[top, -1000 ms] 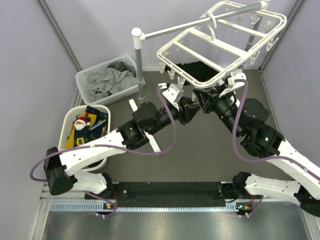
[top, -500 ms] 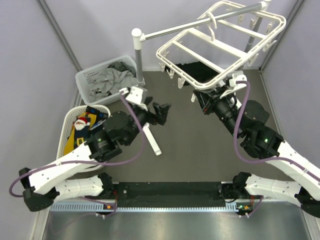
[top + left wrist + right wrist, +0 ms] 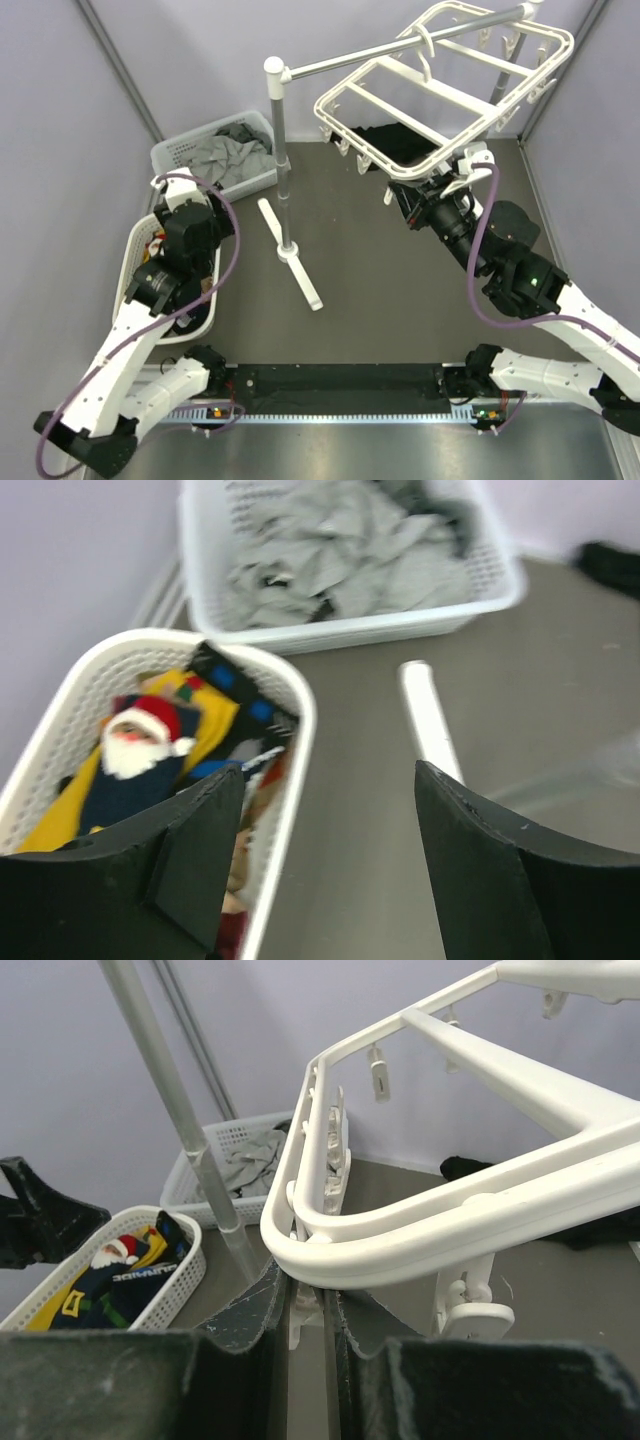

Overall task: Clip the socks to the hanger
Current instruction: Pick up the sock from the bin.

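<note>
1. Two grippers are well apart from each other. The left gripper (image 3: 328, 780) has its jaws wide open and holds nothing.
2. The socks (image 3: 140, 750) lie below this gripper and a little to its left, piled in an oval white basket (image 3: 303, 715). The sock on top shows a Santa face on yellow and navy cloth.
3. Beyond the left gripper stands a rectangular basket (image 3: 350, 632) filled with grey cloths (image 3: 330, 550). Ahead and slightly to the right of the gripper, a white foot of the pole rack (image 3: 430, 715) lies on the dark counter (image 3: 560, 670).
4. The right gripper (image 3: 308, 1305) has its fingers almost together, with only a narrow gap. A white clip of the hanger (image 3: 450, 1230) sits in this gap, and the fingers seem to pinch it.
5. The hanger is directly above the right gripper. Its curved white rim crosses just over the fingers, the frame is tilted, and its hook sits on the bar of the pole rack.
</note>
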`<state>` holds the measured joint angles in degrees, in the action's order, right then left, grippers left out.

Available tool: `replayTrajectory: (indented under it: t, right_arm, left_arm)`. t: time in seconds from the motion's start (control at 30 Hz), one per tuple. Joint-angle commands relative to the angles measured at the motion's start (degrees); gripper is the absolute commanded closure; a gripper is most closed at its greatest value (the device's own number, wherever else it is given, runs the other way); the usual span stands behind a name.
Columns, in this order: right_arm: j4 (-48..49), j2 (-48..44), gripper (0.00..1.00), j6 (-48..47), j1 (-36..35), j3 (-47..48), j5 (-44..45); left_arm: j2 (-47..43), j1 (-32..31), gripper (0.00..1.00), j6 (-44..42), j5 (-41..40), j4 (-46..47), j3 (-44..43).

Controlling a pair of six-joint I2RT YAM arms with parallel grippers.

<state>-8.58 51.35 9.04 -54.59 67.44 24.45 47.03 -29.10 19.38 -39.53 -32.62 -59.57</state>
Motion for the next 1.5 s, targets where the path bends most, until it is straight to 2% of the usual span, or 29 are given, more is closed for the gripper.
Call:
replayTrajectory:
  t: [0.0, 0.1, 0.27, 0.63, 0.83, 1.0, 1.03, 1.13, 1.17, 1.47]
  right_arm:
    - [-2.93, -0.9, 0.94, -1.13, -0.34, -0.47, 0.69]
    - [-3.11, -1.43, 0.93, -1.48, -0.34, -0.73, 0.16]
    - [-3.55, -1.87, 0.94, -2.09, -0.43, -0.91, -0.36]
    - [-3.02, -2.92, 0.94, -2.8, -0.34, -2.22, -0.36]
    - [-3.11, -2.93, 0.94, -2.36, -0.34, -2.84, -0.72]
    - [-3.64, -2.57, 0.94, -2.62, -0.43, -2.31, -1.07]
    - [-3.81, -2.49, 0.94, -2.71, -0.34, -2.23, -1.16]
    - [-4.16, -2.49, 0.94, -2.8, -0.34, -2.23, -1.16]
    - [-4.34, -2.49, 0.94, -2.8, -0.43, -2.22, -1.07]
    - [-6.01, -2.14, 0.94, -3.76, -0.34, -0.82, -0.89]
  left_arm:
    - [6.57, 11.5, 0.28, -1.36, 10.4, -2.98, -0.98]
    - [12.2, 18.89, 0.3, -1.1, 13.86, -2.54, -2.13]
    - [19.05, 28.29, 0.32, -0.48, 13.95, -0.96, -2.39]
    - [31.09, 41.13, 0.43, 0.05, 15.62, 6.32, 0.76]
    - [37.25, 44.48, 0.5, -0.13, 15.71, 10.2, 2.62]
    - [39.72, 44.66, 0.66, 0.49, 16.94, 9.86, 2.01]
    - [39.55, 44.57, 0.75, 0.57, 17.64, 9.34, 1.83]
    - [38.06, 44.57, 0.91, 1.01, 18.43, 6.79, 0.69]
    - [37.53, 44.66, 0.99, 1.01, 18.78, 6.43, 0.51]
    - [27.69, 44.57, 1.0, 0.49, 22.21, 1.34, -3.36]
